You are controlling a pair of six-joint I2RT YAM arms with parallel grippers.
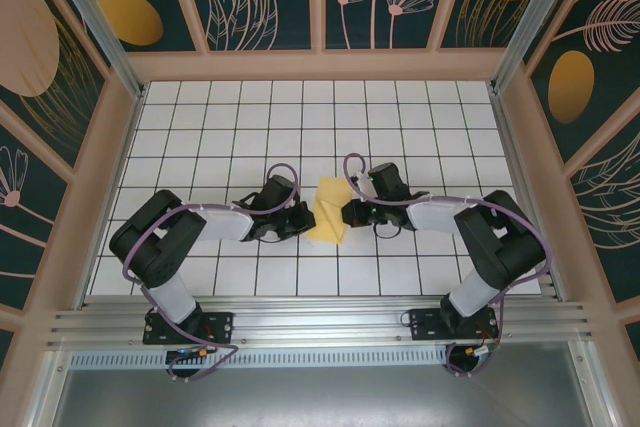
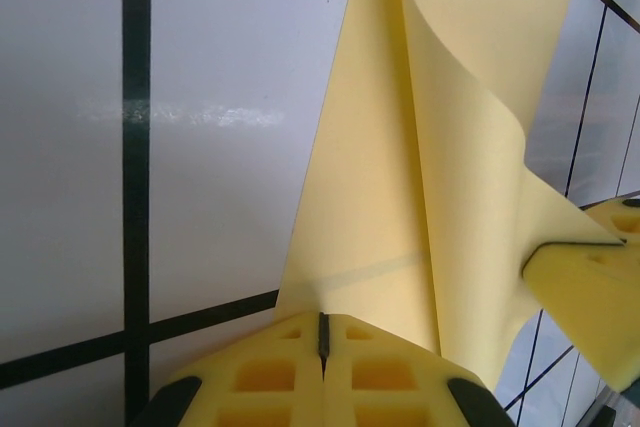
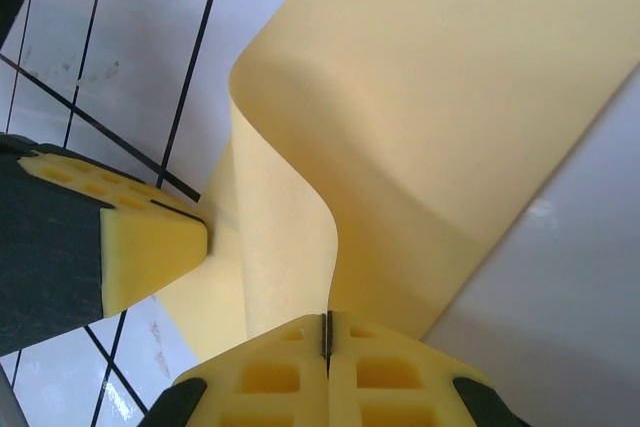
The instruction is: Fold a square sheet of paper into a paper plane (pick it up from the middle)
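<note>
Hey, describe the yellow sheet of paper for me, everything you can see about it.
The sheet of paper is thin, pale yellow, plain and matte. It is partly folded, with one straight crease, and the loose part bows in a soft curve. It sits over the middle of the white grid table. The left gripper and right gripper each have their jaws shut on an edge of it, from opposite sides.
</note>
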